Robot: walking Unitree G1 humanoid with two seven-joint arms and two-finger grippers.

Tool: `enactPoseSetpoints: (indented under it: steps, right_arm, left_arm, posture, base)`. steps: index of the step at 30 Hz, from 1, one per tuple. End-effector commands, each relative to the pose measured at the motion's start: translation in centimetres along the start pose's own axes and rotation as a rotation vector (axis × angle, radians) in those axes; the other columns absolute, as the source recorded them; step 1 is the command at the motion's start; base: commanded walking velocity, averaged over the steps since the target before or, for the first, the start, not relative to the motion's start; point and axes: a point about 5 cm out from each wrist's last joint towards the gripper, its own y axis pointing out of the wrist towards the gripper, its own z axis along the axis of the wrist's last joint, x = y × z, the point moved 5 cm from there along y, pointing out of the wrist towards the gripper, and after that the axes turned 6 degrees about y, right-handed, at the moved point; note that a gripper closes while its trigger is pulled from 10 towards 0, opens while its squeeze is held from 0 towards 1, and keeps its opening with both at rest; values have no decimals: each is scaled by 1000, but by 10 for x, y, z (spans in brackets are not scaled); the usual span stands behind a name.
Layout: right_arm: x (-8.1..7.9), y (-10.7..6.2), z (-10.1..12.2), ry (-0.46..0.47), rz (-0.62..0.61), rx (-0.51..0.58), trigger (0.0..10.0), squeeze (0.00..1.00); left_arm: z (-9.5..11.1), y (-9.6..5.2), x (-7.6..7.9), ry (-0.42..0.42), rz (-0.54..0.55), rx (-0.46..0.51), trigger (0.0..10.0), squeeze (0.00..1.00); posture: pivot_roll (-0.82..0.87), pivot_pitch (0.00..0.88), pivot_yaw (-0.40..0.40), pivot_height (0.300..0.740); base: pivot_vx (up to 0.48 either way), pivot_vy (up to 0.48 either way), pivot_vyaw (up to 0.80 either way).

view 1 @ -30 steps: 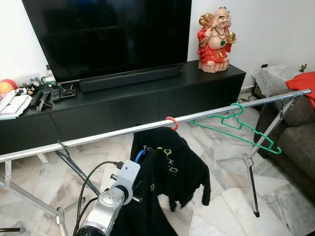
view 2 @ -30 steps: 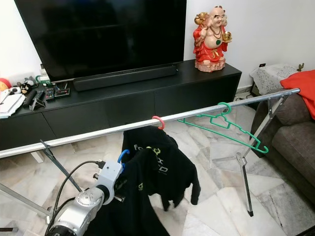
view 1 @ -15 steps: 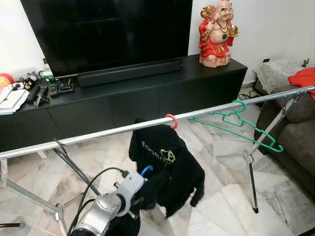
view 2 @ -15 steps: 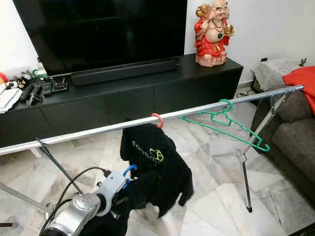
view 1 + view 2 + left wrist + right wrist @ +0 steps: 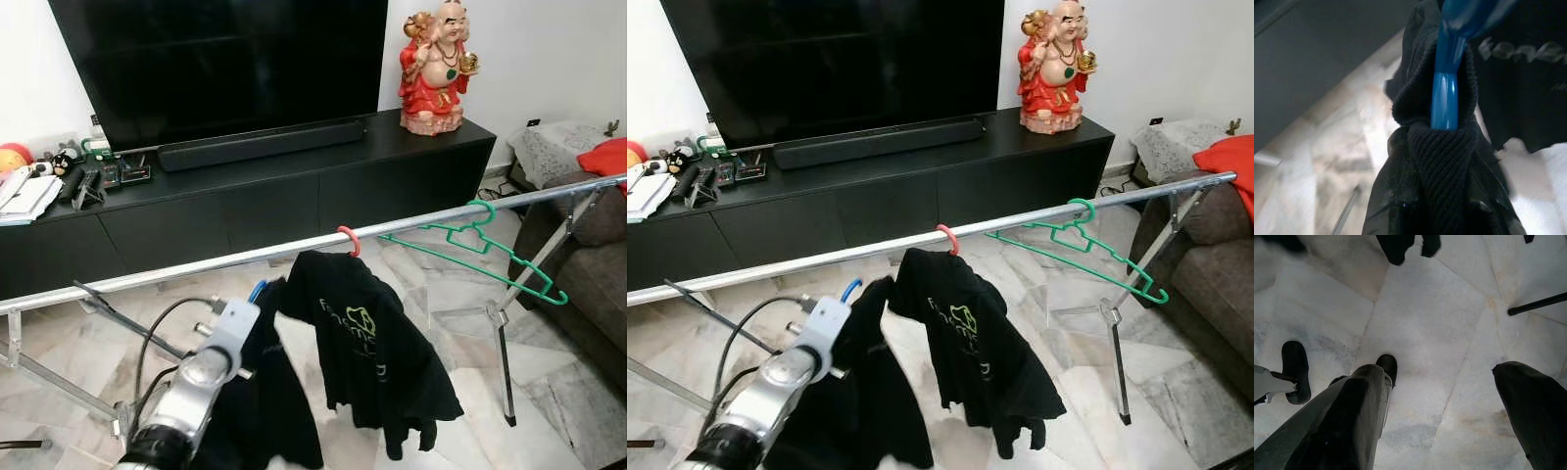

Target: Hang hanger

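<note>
Well, my left gripper (image 5: 1444,215) pinches 1 blue hanger (image 5: 1445,100) through its limp, floppy shirt (image 5: 257,411); I'd grip that stiff neck.

A white-walled living room with a large dark television (image 5: 225,59) on a long black cabinet (image 5: 274,201), a red figurine (image 5: 436,64), marble floor (image 5: 549,392), and grey sofa (image 5: 598,284).

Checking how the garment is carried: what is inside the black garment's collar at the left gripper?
A blue hanger runs through the ribbed collar of the black garment; its neck shows. Its shoulders are covered by cloth, but the left gripper's fingers are in view.
</note>
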Motion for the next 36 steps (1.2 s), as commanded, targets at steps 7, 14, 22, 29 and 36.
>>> enactPoseSetpoints:
  steps: [7, 14, 22, 29, 36]
  right_arm:
    - [-2, 0, -3, -12, 6, -7, 10000, 0]
    - [-2, 0, -4, -28, 13, -10, 10000, 0]
    - [0, -1, -4, -43, 16, -16, 10000, 0]
    - [2, -1, -5, -55, 17, -19, 10000, 0]
    - [1, -1, -5, -57, 21, -21, 10000, 0]
  left_arm:
    - [32, 6, -13, -20, 63, 101, 10000, 0]
    - [36, 7, -26, -30, 144, 99, 10000, 0]
    - [32, 13, -29, -183, 200, 51, 10000, 0]
    - [42, 19, -28, -283, 218, 56, 10000, 0]
    - [35, 22, -37, -389, 273, -10, 10000, 0]
  posture:
    - [39, 14, 5, 740]
    - [43, 2, -3, 740]
    - [39, 0, -23, 740]
    - [30, 0, -25, 740]
    - [30, 0, -25, 740]
  base:
    - [0, 0, 0]
    - [0, 0, 0]
    - [0, 0, 0]
    - [0, 0, 0]
    - [0, 0, 0]
